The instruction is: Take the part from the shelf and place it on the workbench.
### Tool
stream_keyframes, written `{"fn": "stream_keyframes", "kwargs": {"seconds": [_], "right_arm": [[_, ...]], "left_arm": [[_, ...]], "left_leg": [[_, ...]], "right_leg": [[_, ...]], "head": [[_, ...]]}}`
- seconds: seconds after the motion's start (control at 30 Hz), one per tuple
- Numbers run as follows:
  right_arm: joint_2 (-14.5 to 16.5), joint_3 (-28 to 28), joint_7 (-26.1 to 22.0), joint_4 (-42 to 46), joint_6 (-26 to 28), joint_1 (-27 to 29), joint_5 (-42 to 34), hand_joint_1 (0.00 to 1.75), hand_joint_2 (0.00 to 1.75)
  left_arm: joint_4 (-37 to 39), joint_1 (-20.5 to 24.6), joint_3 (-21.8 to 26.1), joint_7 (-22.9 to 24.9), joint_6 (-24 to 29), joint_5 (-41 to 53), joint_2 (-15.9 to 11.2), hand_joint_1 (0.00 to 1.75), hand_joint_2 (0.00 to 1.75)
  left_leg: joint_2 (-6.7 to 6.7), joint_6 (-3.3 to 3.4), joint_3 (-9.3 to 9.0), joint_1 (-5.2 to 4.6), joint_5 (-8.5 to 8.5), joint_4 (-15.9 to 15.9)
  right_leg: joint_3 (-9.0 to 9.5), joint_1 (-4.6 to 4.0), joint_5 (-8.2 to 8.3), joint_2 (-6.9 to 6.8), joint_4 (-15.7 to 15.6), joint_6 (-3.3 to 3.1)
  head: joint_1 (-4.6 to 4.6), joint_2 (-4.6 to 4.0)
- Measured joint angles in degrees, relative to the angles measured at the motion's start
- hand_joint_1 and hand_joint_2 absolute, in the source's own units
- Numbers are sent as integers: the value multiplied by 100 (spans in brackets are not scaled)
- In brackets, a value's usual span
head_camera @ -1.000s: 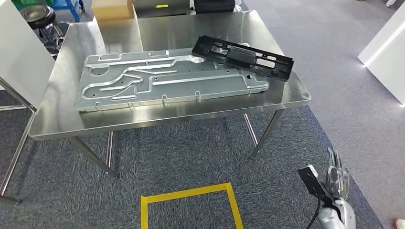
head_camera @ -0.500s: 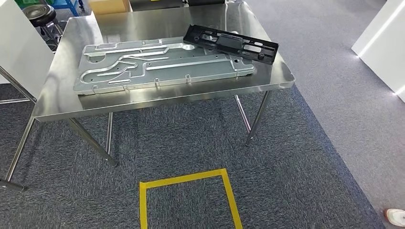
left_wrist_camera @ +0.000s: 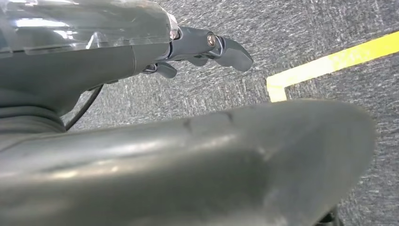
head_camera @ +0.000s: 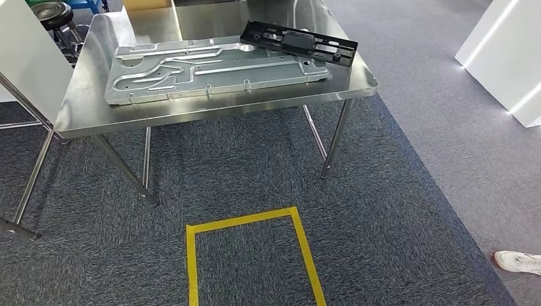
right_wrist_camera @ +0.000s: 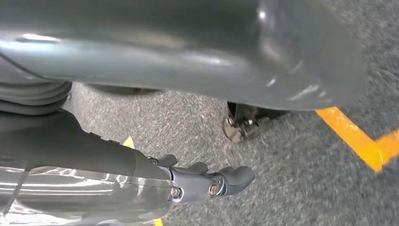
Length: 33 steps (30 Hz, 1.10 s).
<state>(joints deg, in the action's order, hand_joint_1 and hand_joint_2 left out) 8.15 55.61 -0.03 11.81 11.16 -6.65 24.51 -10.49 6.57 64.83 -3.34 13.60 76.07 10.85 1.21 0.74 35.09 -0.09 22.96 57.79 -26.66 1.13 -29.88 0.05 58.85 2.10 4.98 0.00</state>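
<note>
From the head view, the steel workbench (head_camera: 210, 111) stands ahead on blue-grey carpet (head_camera: 383, 210). The black part (head_camera: 298, 43) lies on it toward the far right corner, one long edge resting over the large silver plate (head_camera: 210, 69), which runs nearly the bench's full length and sits close to the front edge. Open carpet between bench and camera, a yellow tape square (head_camera: 252, 255) marked on it. A white panel (head_camera: 501, 57) off to the right, a stool (head_camera: 51, 13) at far left, a person's white shoe (head_camera: 518, 261) at lower right.

Left wrist view: the left hand (left_wrist_camera: 202, 49) hangs over carpet, fingers extended, loosely together, holding nothing.

Right wrist view: the right hand (right_wrist_camera: 207, 181) likewise, fingers straight and empty, orange-yellow tape nearby.
</note>
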Motion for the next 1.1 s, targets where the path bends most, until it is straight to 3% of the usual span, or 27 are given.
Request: {"fn": "stream_keyframes", "kwargs": {"seconds": [0.03,0.07,0.1,0.13,0.17,0.2,0.27,0.3,0.33,0.37,0.4,0.43,0.5,0.53,0.57,0.63,0.67,0.77,0.8,0.83,0.87,0.93,1.0,1.03,1.1], "right_arm": [[12,-47,51,-4,-8,-2,-18,0,131],[19,-67,77,-7,-26,6,-67,0,175],[27,-70,83,-13,-56,14,-115,0,175],[31,-72,67,-16,-89,24,-142,0,175],[34,-73,45,-20,-123,34,-153,0,175],[35,-75,21,-23,-150,39,-156,0,175],[34,-80,-12,-23,-204,49,-176,0,175],[34,-81,-26,-23,-244,51,-198,0,175],[35,-81,-46,-25,-292,51,-224,0,175],[35,-81,-74,-26,-342,51,-250,0,175],[36,-81,-104,-27,-386,49,-267,0,175],[40,-81,-131,-27,-415,44,-280,0,175],[49,-81,-163,-27,-440,35,-293,0,175],[52,-81,-172,-27,-443,33,-295,0,131],[53,-81,-178,-28,-446,35,-296,0,87],[51,-81,-183,-29,-451,45,-296,0,0],[50,-81,-185,-30,-465,49,-296,0,0],[51,-68,-185,-38,-609,54,-400,0,131],[53,-34,-185,-41,-678,53,-510,0,175],[57,19,-184,-44,-738,51,-639,0,175],[63,86,-179,-45,-777,50,-755,0,175],[74,205,-168,-47,-806,46,-893,0,175],[77,280,-164,-47,-808,32,-930,0,175],[79,310,-164,-47,-808,25,-936,0,175],[84,351,-165,-48,-808,20,-940,0,175]], "left_arm": [[0,1,-2,8,-1,4,0,0,0],[0,-4,-2,7,-2,8,0,0,0],[0,-10,-2,0,-3,10,-1,0,0],[0,-20,-2,-12,-4,13,-2,0,0],[0,-33,-2,-25,-7,15,-3,0,0],[0,-41,-2,-42,-11,16,-4,0,0],[0,-53,-3,-84,-20,26,-9,0,0],[0,-54,-5,-114,-21,38,-12,0,0],[0,-54,-11,-149,-20,54,-16,0,0],[0,-54,-21,-184,-18,76,-19,0,0],[0,-50,-33,-214,-13,96,-22,0,0],[-1,-42,-45,-238,-8,111,-28,0,0],[-5,-16,-62,-266,-1,132,-38,0,0],[-8,-7,-67,-277,-1,137,-42,0,0],[-8,-8,-72,-284,-1,140,-42,0,0],[-8,-21,-79,-290,-1,145,-40,0,0],[-8,-24,-83,-290,0,154,-40,0,0],[-9,-21,-109,-275,11,186,-43,0,0],[-9,-23,-120,-251,14,196,-45,0,0],[-9,-25,-131,-219,14,210,-48,0,0],[-9,-24,-142,-187,13,227,-51,0,0],[-9,-22,-164,-142,7,253,-56,0,0],[-9,-21,-180,-123,1,262,-57,0,0],[-9,-21,-186,-119,-1,263,-58,0,0],[-9,-23,-190,-118,-1,263,-59,0,0]], "left_leg": [[4,-40,27,1,-49,8],[9,-81,44,8,-106,3],[7,-118,68,24,-120,9],[-7,-149,114,38,-28,66],[-25,-172,184,50,184,221],[-43,-189,270,61,501,489],[-61,-212,429,67,1077,1227],[-63,-218,444,68,1165,1530],[-64,-216,384,67,1098,1683],[-65,-209,230,67,929,1640],[-65,-193,-29,66,757,1395],[-67,-168,-376,60,691,986],[-72,-99,-981,37,821,120],[-74,-55,-1120,21,910,-129],[-73,-10,-1139,9,923,-231],[-52,86,-1034,16,799,-240],[-39,132,-968,22,718,-252],[-24,200,-686,10,481,-253],[-22,197,-579,2,402,-242],[-17,192,-470,-6,327,-225],[-14,184,-361,-12,257,-204],[-16,163,-158,-24,127,-150],[-21,121,-20,-42,14,-101],[-16,91,18,-42,-45,-91],[-2,41,52,-35,-136,-99]], "right_leg": [[128,-23,-105,1,-225,-40],[127,-34,-108,1,-303,-91],[76,-37,-50,-12,-301,-144],[17,-38,15,-26,-307,-197],[-59,-35,93,-42,-315,-245],[-152,-40,170,-55,-314,-280],[-367,-63,334,-58,-305,-310],[-481,-74,415,-58,-296,-309],[-596,-83,493,-59,-279,-303],[-707,-87,562,-60,-256,-292],[-815,-90,626,-60,-225,-276],[-909,-95,682,-59,-187,-254],[-1031,-106,792,-61,-125,-197],[-1056,-104,853,-67,-119,-160],[-1068,-102,922,-72,-131,-121],[-1106,-75,925,-56,-121,-47],[-1154,-64,752,-41,-5,-19],[-1384,-37,-158,-19,971,38],[-1415,-36,-294,-18,1311,49],[-1379,-36,-276,-19,1510,53],[-1249,-36,-141,-19,1512,44],[-694,-44,110,-18,952,-10],[-9,-81,8,-20,22,-89],[189,-106,-76,-21,-289,-125],[245,-136,-103,-22,-453,-172]], "head": [[0,0],[1,0],[0,0],[0,0],[1,0],[1,0],[1,0],[1,0],[2,0],[2,0],[2,0],[2,0],[2,0],[2,0],[1,0],[0,0],[0,0],[0,0],[0,0],[0,0],[0,0],[0,0],[1,0],[1,0],[1,0]]}}
